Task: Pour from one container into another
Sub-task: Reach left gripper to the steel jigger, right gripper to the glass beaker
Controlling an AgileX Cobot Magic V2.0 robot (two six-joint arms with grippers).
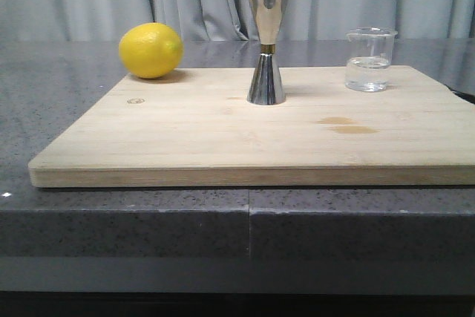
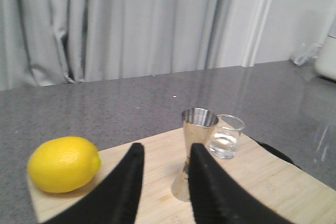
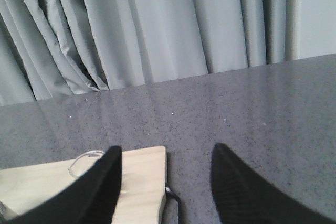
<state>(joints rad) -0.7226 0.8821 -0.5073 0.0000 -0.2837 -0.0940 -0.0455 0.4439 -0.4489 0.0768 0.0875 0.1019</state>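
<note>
Nothing poured yet: beaker (image 1: 369, 60) upright with liquid near board's (image 1: 223, 146) far right corner, jigger (image 1: 267, 41) mid-board. Left gripper (image 2: 165, 174) and right gripper (image 3: 165, 177) both spread, empty, holding nothing.

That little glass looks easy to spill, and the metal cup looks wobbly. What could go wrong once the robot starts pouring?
The jigger stands tall on a narrow base, so a nudge from the beaker might topple it. Its mouth is small, so liquid could miss and wet the wooden board. The open right pincer sits off to the side of the beaker's rim, so a badly lined-up grab might knock the glass over.
</note>
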